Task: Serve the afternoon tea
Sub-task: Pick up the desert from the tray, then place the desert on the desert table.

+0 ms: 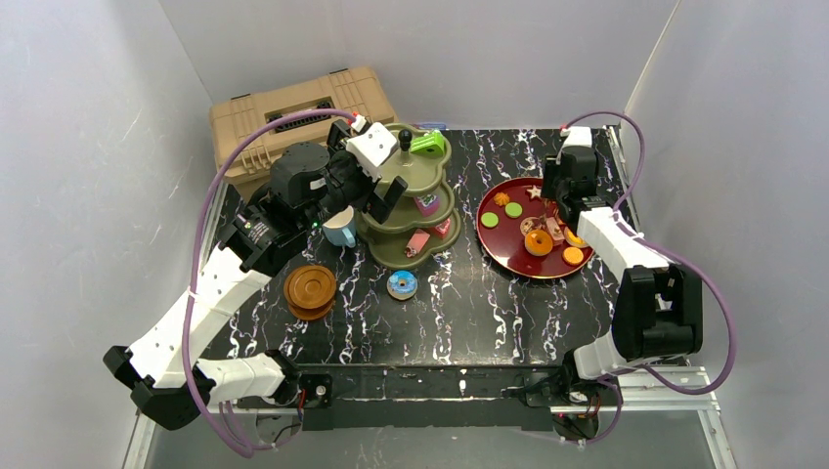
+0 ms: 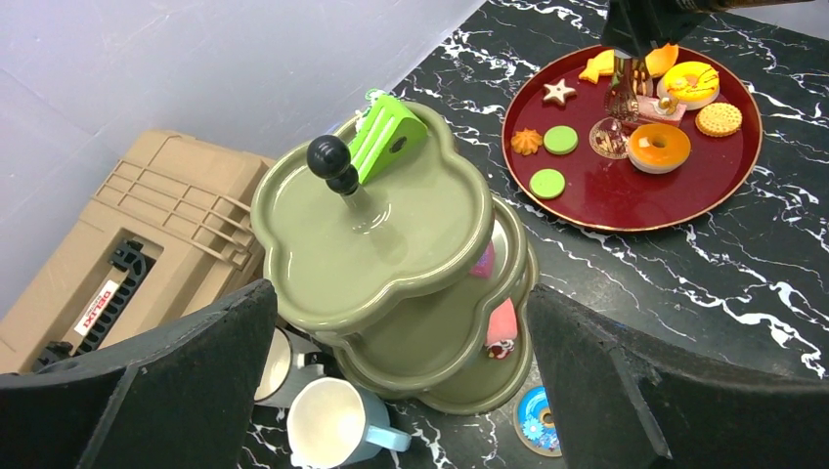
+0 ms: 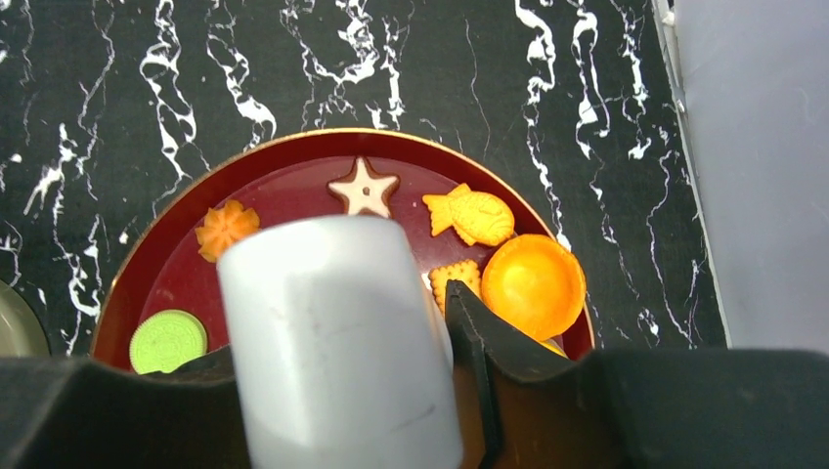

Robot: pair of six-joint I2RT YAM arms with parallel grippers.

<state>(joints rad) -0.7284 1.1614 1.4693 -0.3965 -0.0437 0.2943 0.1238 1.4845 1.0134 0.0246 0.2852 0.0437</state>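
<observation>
The olive-green three-tier stand [image 1: 394,252] [image 2: 391,234] stands mid-table with a green cake [image 1: 427,144] [image 2: 388,137] on its top tier and pink cakes [image 1: 418,242] [image 2: 501,322] lower down. My left gripper [image 1: 376,191] [image 2: 403,298] hangs open over the stand's left side, holding nothing. Beside it sit a light-blue mug [image 1: 340,228] [image 2: 332,425] and a white mug [image 2: 279,366]. My right gripper [image 1: 559,207] [image 3: 337,322] is over the red tray [image 1: 499,244] [image 3: 293,186] of cookies, part open around a pale grey cylinder [image 3: 332,332]; I cannot tell what it is.
A tan toolbox [image 1: 293,107] [image 2: 117,254] stands at the back left. Stacked brown saucers [image 1: 310,290] sit front left, with a blue donut [image 1: 402,284] [image 2: 538,420] in front of the stand. The tray holds a star cookie [image 3: 364,189], a fish cookie [image 3: 472,217] and an orange tart [image 3: 533,285].
</observation>
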